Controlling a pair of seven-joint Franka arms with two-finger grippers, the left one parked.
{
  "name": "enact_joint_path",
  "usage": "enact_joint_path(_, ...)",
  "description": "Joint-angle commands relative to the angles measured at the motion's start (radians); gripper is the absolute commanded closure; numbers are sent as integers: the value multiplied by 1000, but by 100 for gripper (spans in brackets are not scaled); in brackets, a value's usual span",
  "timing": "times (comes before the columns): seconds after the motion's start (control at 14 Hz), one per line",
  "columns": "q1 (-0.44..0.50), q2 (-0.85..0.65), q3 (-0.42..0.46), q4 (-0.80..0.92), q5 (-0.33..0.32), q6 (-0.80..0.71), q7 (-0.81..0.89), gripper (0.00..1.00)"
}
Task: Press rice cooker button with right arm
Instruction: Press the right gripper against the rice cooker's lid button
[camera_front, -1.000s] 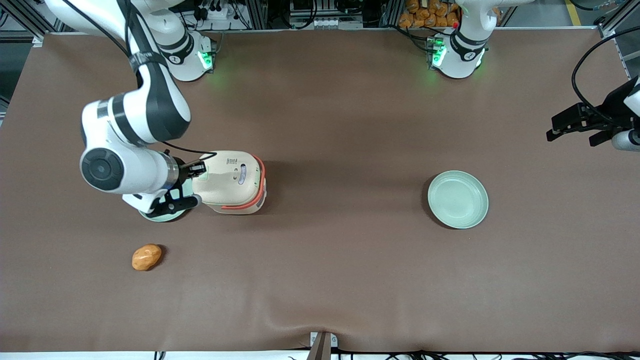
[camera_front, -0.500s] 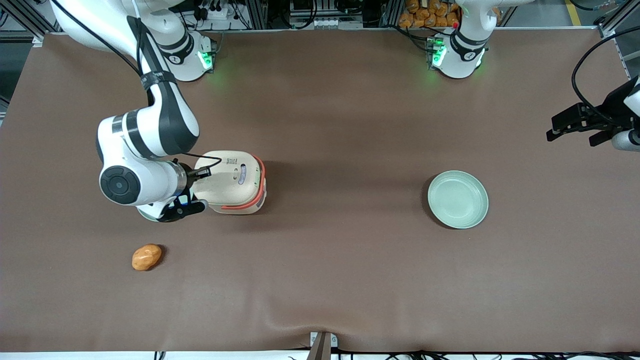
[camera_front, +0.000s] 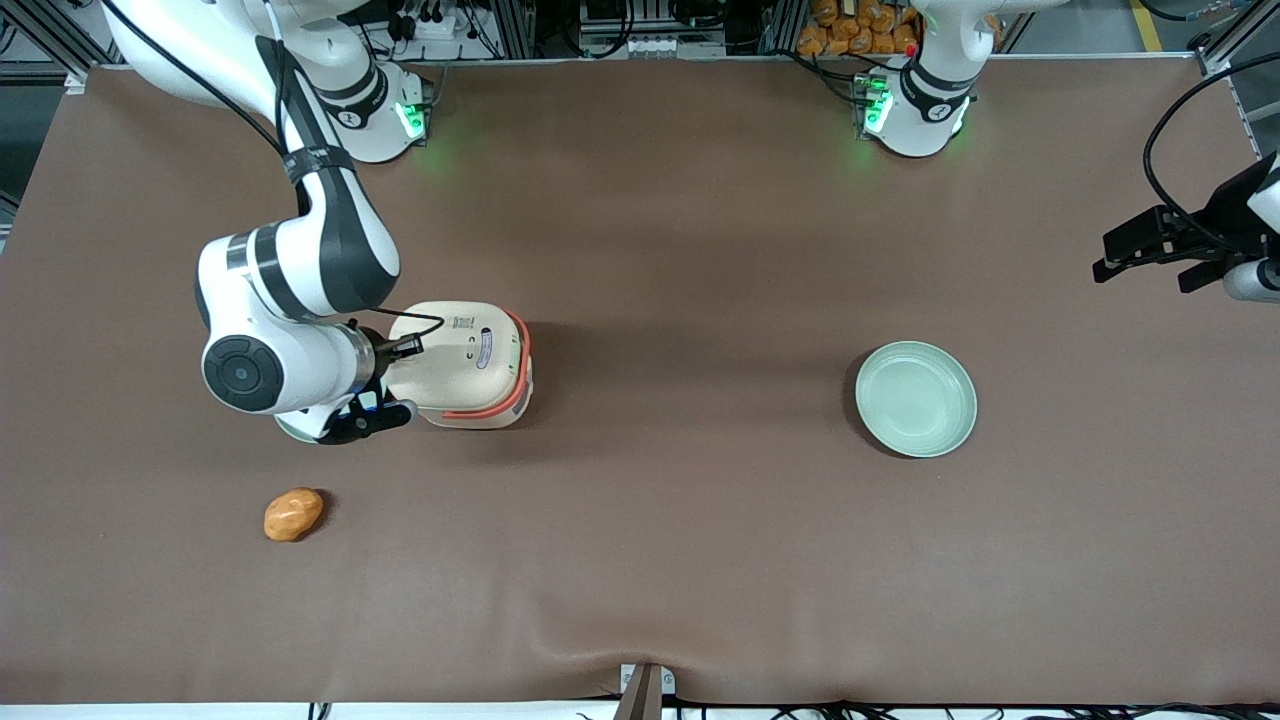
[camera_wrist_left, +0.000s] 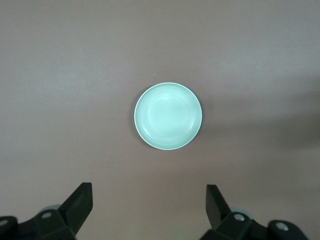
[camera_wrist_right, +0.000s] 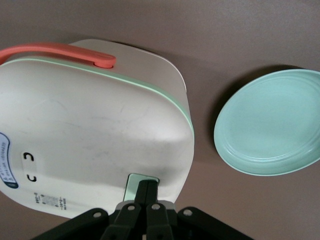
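Jaws pressed together, the gripper tips touch the pale green button on the cooker, which stands on the desk beside a green plate, toward the working arm's end.

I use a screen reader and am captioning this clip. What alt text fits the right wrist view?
The black two-finger gripper, fingers shut together, touches the pale green button on the cream rounded-square rice cooker with a coral-orange handle. A pale green round plate lies beside the cooker on the brown table.
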Motion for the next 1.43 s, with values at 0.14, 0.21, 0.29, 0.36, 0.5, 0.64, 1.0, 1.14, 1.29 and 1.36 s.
enact_joint_path(0.14, 1, 22, -3, -16, 7, 13, -8, 100)
enact_joint_path(0.21, 0, 28, -3, -16, 7, 16, -8, 100)
enact_joint_path(0.29, 0, 29, -3, -16, 7, 19, -8, 100)
enact_joint_path(0.36, 0, 29, -3, -16, 7, 22, -8, 100)
enact_joint_path(0.5, 0, 32, -3, -16, 7, 24, -8, 100)
enact_joint_path(0.64, 0, 25, -3, -10, 7, 19, -4, 100)
enact_joint_path(1.0, -2, -12, -1, 91, 8, -4, -1, 84)
enact_joint_path(1.14, -2, -12, 13, 134, 7, -54, 2, 76)
enact_joint_path(1.29, -3, -20, 22, 161, 8, -64, 2, 61)
enact_joint_path(1.36, -3, -24, 24, 175, 8, -64, 2, 54)
